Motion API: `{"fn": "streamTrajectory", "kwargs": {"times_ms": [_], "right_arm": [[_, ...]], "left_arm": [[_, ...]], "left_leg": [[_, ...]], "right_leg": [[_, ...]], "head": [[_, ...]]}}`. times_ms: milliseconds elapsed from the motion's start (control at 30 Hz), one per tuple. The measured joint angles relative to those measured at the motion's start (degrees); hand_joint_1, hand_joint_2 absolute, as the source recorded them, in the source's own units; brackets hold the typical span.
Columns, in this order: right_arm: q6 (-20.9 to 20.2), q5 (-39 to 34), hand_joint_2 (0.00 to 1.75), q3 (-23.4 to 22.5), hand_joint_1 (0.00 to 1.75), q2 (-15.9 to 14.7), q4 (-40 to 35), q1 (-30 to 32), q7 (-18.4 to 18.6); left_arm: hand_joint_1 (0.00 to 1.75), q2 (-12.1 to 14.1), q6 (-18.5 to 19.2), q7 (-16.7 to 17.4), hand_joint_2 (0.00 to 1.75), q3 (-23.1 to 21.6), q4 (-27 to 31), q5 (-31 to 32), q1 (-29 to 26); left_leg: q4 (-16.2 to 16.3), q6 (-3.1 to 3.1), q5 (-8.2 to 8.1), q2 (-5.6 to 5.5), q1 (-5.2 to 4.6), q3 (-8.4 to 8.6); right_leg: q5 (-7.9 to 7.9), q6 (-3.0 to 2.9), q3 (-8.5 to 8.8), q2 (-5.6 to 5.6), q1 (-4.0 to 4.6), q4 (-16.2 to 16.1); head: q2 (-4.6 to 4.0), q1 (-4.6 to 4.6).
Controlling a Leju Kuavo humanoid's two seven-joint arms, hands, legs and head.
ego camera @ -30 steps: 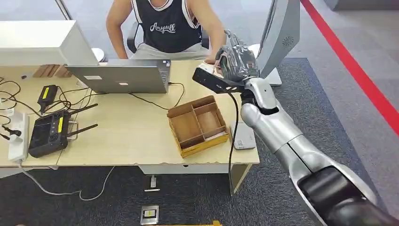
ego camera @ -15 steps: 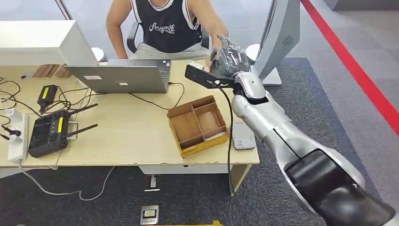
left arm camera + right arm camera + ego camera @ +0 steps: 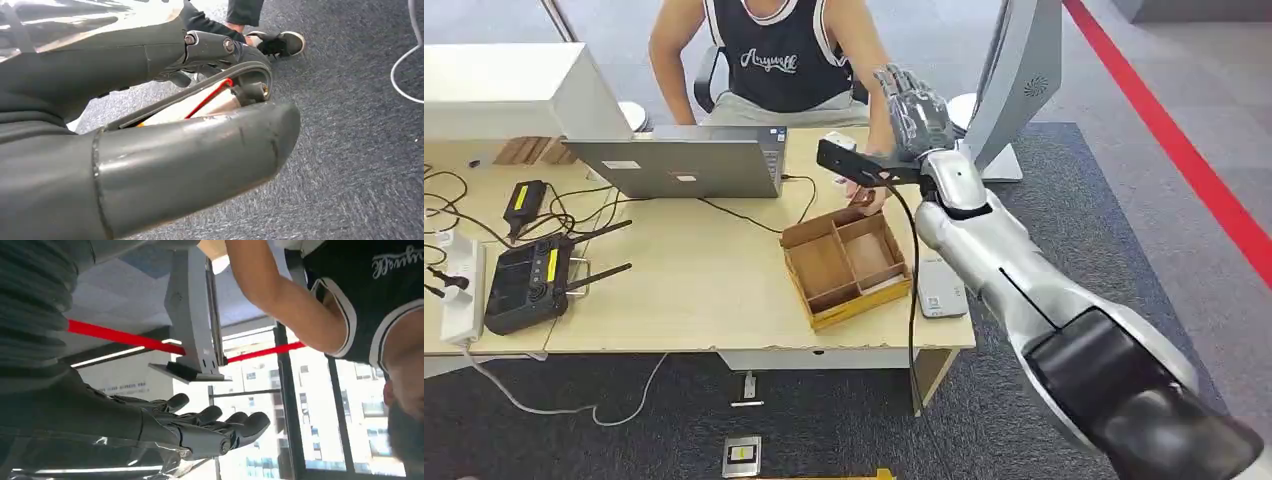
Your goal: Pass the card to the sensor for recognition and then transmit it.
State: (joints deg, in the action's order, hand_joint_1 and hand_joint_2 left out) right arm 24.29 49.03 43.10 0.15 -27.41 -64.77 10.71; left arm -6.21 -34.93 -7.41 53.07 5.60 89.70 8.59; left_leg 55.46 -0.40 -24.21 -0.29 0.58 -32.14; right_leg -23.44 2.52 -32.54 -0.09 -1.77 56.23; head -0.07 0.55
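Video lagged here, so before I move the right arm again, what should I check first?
1. Right hand empty: ok, fingers spread, nothing held.
2. Card located: cannot tell, no card plainly visible.
3. Person's hand clear of the arm: not ok, it reaches beneath the right wrist, at the wooden box.
4. Black cable free: not ok, it hangs from the wrist past the box's edge and could snag.
5. Left hand state: cannot tell.

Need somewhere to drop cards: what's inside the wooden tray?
The wooden tray shows bare brown compartments, with something pale along its near right edge. The robot hand is raised beyond it; the person's hand touches its far corner.
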Motion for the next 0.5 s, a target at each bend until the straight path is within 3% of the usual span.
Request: {"fn": "streamTrajectory", "kwargs": {"times_ms": [100,200,367,500], "right_arm": [[3.67,2.10,1.75,0.55,0.00,-2.72,-0.81,-1.55,1.93],[5.09,4.13,1.75,0.22,0.00,-9.21,-4.67,-1.96,5.91],[5.59,4.98,1.75,-1.46,0.00,-17.52,-10.40,-1.51,8.14],[8.41,1.11,1.75,-5.03,0.00,-25.51,-15.81,2.45,12.81]], "left_arm": [[0.00,0.00,-0.57,-0.37,0.00,0.07,-0.02,-0.22,-0.57],[0.00,-0.18,-1.09,0.33,0.00,0.59,-0.02,-0.22,-1.35],[0.00,-0.20,-1.22,1.51,0.00,1.31,-0.02,-0.04,-1.52],[0.00,-0.55,-1.79,2.47,0.00,2.67,-0.02,-0.94,-1.32]], "left_leg": [[0.09,0.02,0.02,-0.06,0.00,0.54],[0.21,0.07,0.05,-0.15,0.01,0.52],[0.20,0.09,-0.06,0.20,-0.04,0.60],[0.28,0.11,-0.04,-0.19,0.05,0.71]], "right_leg": [[0.03,0.03,-0.06,-0.02,0.00,-0.02],[0.05,0.04,0.10,-0.11,0.01,-0.05],[0.17,0.02,0.08,0.23,-0.05,-0.13],[0.11,0.10,0.31,-0.15,0.06,-0.26]], "head": [[0.00,-0.09],[0.00,-0.02],[0.00,0.11],[0.00,-0.13]]}}
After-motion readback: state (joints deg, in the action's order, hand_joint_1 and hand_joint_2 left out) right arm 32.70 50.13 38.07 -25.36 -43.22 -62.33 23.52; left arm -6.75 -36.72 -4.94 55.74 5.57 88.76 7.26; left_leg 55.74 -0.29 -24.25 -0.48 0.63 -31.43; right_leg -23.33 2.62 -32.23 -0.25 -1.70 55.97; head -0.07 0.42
